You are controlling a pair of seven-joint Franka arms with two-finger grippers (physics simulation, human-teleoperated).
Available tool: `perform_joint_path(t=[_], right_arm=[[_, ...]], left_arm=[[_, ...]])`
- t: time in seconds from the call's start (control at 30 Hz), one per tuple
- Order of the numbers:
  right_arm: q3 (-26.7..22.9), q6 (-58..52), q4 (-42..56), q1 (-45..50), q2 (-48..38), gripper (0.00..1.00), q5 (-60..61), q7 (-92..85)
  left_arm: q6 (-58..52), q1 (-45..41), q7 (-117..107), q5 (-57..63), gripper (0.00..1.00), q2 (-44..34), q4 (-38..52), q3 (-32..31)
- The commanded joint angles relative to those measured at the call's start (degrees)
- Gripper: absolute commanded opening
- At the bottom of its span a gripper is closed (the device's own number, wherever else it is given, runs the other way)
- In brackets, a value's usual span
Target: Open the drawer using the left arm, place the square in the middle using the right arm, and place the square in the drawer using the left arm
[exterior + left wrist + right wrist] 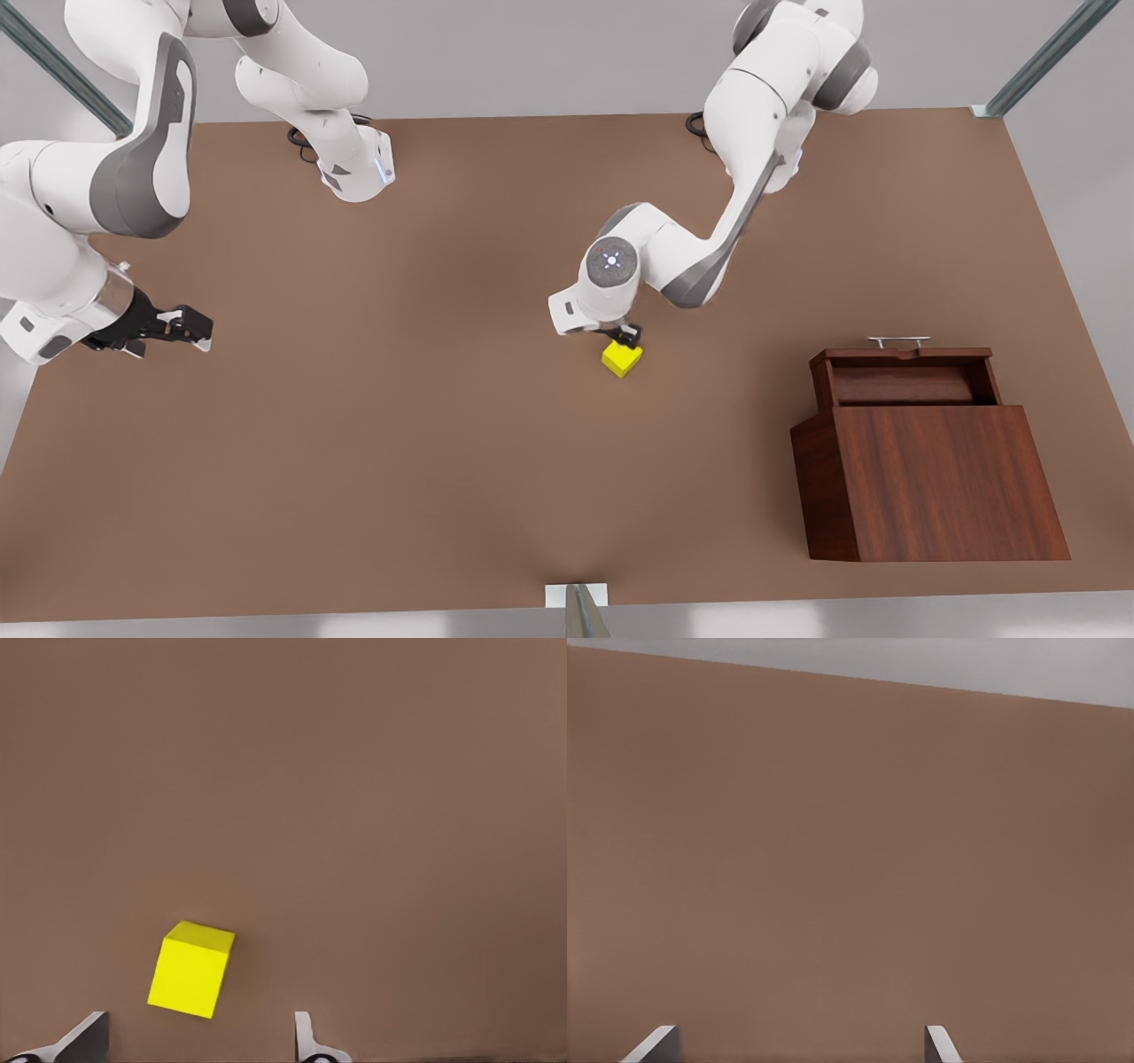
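The square (pixel 622 359) rests on the tabletop (pixel 399 461) a little right of the front view's centre, well apart from the wooden box (pixel 930 483) at the lower right of that frame. The drawer (pixel 908 377) is already pulled out of the box, its silver handle (pixel 898 339) at the far end, and the tray looks empty.

The left end effector (pixel 629 337) hangs directly over the square, at its far upper edge. In the left wrist view the square (pixel 191 969) lies just ahead of the two fingertips (pixel 303 1036), closer to one of them than to the other, and turned slightly askew to the line between them. The fingers are spread wider than the cube and grasp nothing. The cube has no long axis to speak of, so the skew and the off-centre lie are what the coming closure turns on.

The left arm reaches in from the upper right of the front view, elbow bent, wrist pointing steeply down.

The right end effector (pixel 182 328) waits at the front view's left edge, released and empty, its fingertips (pixel 937 1043) apart over bare tabletop, far from the square.
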Motion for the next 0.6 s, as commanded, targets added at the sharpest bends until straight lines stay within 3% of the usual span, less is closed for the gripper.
perform_joint_path(t=[0.0,0.33,0.57], right_arm=[[0.0,0.0,0.0,0.0,0.0,1.0,0.0,0.0],[0.0,0.1,2.3,0.2,2.1,1.0,-0.4,-0.5],[0.0,0.1,2.3,-0.1,2.0,1.0,-0.4,-0.6]], left_arm=[[0.0,0.0,0.0,5.4,1.0,0.2,0.0,0.0],[17.9,-0.3,7.6,8.6,1.0,-0.9,-17.5,2.5],[21.1,-0.3,7.6,8.6,1.0,0.2,-20.0,2.6]])
